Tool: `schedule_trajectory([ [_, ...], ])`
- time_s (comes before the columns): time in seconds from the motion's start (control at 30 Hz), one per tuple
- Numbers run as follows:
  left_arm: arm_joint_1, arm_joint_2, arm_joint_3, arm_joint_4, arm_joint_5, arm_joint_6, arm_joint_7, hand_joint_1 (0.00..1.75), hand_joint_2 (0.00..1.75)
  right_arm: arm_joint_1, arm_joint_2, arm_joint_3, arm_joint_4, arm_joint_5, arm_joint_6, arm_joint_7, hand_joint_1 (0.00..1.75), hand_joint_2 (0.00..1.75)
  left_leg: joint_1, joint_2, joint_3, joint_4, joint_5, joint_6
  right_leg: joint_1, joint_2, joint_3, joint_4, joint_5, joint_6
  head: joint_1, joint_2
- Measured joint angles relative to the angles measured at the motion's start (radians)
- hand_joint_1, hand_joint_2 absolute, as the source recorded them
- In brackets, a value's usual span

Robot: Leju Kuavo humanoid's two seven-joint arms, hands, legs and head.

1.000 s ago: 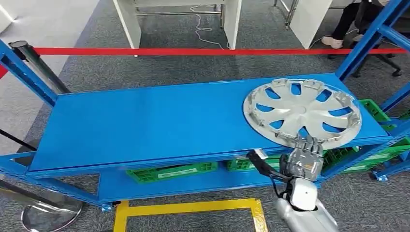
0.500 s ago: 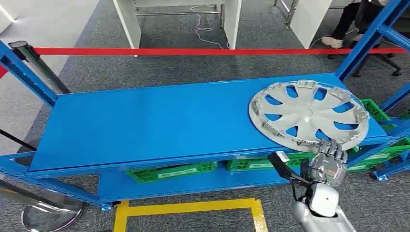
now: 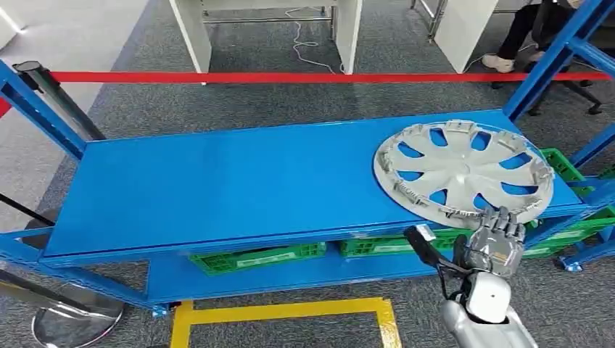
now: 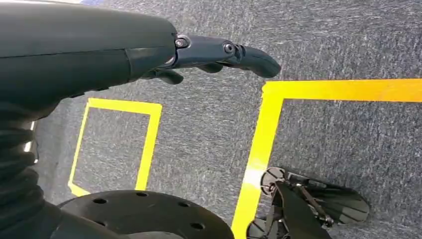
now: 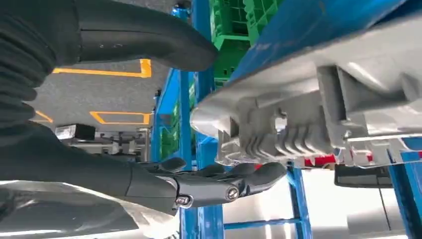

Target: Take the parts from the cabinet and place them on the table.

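On blue shelf, hubcap unmoved; right hand further right.

Silver hubcap on a blue shelf; green crates below, apparently slatted.

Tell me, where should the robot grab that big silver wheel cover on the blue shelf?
Probably the near rim of the wheel cover, coming from the shelf's front edge. It lies flat, inner side up, and that rim overhangs the edge, so fingers can slip underneath. The right hand is already there.
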Motion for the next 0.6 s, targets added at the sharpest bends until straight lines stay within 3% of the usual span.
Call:
schedule_trajectory([
  [0.6,0.000,-0.005,0.000,0.000,-0.003,0.005,0.000,0.00,1.75,-0.045,-0.032,-0.005,0.004,0.033,-0.004,-0.006,0.00,1.75,0.000,0.000,0.000,0.000,0.000,0.000,0.000,0.000,0.000,0.000,0.000,0.000,0.000,0.000],
])
